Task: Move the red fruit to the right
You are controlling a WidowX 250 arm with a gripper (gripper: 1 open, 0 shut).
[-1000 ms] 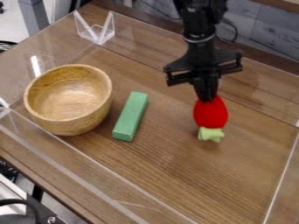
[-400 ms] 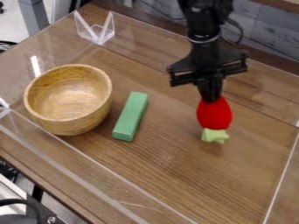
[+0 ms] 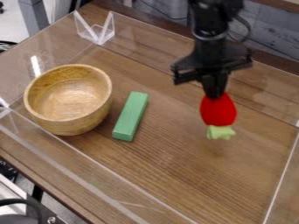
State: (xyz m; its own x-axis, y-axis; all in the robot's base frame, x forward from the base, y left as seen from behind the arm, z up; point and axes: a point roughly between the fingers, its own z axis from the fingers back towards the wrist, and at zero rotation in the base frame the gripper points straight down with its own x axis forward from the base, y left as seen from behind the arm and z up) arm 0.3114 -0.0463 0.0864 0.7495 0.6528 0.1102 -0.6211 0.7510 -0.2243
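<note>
You can't see the tips of the tool point(image 3: 216, 91) where it clamps the fruit point(image 3: 218, 110): matte red, pale green cap at 6 o'clock.

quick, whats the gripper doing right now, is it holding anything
gripper: closed, holding the red fruit by its top end, green cap pointing down.
</note>
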